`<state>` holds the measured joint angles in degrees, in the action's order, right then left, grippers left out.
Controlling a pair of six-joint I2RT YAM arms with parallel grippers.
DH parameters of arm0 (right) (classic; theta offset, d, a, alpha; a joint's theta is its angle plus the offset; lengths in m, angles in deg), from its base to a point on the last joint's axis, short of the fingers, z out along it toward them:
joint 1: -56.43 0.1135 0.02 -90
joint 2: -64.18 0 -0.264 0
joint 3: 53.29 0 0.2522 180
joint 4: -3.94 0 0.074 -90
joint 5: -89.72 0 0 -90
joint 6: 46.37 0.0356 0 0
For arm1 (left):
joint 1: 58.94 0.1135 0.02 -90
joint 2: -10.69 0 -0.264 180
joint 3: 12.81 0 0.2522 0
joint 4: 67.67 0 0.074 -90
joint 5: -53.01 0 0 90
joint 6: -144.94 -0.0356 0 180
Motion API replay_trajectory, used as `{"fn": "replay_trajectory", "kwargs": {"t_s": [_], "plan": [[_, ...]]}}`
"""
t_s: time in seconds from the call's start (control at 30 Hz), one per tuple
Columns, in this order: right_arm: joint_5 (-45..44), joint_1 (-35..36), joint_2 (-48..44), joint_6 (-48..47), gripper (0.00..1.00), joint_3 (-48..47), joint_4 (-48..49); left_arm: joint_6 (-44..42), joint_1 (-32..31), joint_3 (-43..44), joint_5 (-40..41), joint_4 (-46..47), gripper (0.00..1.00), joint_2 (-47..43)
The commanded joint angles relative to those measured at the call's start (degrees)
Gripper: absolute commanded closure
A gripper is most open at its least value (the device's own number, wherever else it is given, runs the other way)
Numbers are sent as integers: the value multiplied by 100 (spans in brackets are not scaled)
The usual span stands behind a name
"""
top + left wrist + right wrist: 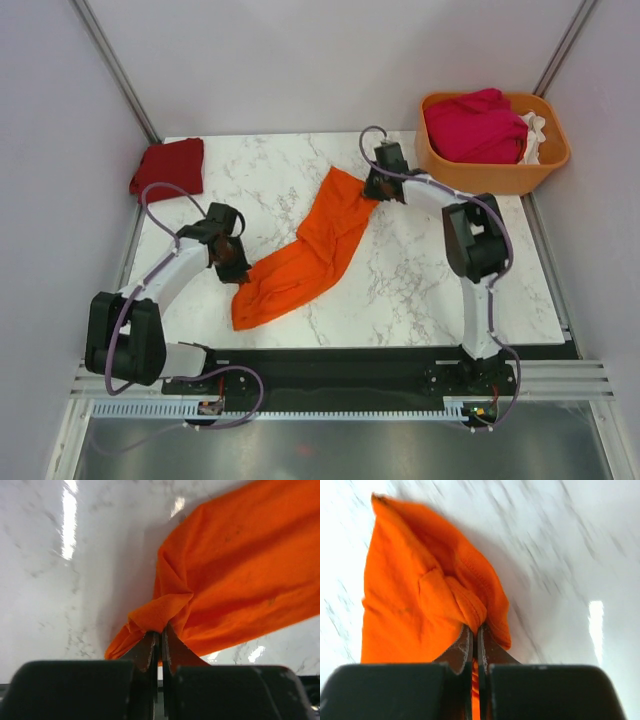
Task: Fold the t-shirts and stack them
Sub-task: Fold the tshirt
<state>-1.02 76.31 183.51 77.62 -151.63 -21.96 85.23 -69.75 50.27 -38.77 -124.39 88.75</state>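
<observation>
Marble surface, both arms reaching over it. Bright orange t-shirt lies strung out as a rumpled diagonal band between the two end effectors, not spread flat, no fold made that I can see. Left end effector is pressed together on a bunched corner at the shirt's near end; the left wrist view shows cloth gathered right at the fingertips of that end effector, the rest of the shirt running away ahead and to its right. Right end effector likewise pinches the far end; in the right wrist view a ribbed hem edge is nipped between the tips, with cloth lying ahead and to its left. Judgement: early in the task. This shirt is only gripped at two ends, probably for lifting or stretching out before folding. Orange basket sits just beyond and to the right of the right end effector, holding a magenta t-shirt and a bit of white t-shirt at its far side, both unfolded and left to do. Dark red t-shirt rests beyond and left of the left end effector at the surface's far corner, looking roughly folded, possibly the start of the stack. Nothing lies between the end effectors but the shirt itself; the basket's nearness to the right arm is the only crowding.
</observation>
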Motion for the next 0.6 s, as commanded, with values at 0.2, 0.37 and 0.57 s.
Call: {"fn": "replay_trajectory", "kwargs": {"t_s": [0.2,0.37,0.57], "plan": [[293,60,3174,-280,100,-5242,-263,1752,-870,-1266,-929,68,98,-1722],[512,60,3641,290,100,-5263,1352,2385,-1291,-1794,-982,199,98,-2304],[890,200,3887,556,27,-5368,2259,3025,-1986,-2014,-1017,867,98,-1769]]}}
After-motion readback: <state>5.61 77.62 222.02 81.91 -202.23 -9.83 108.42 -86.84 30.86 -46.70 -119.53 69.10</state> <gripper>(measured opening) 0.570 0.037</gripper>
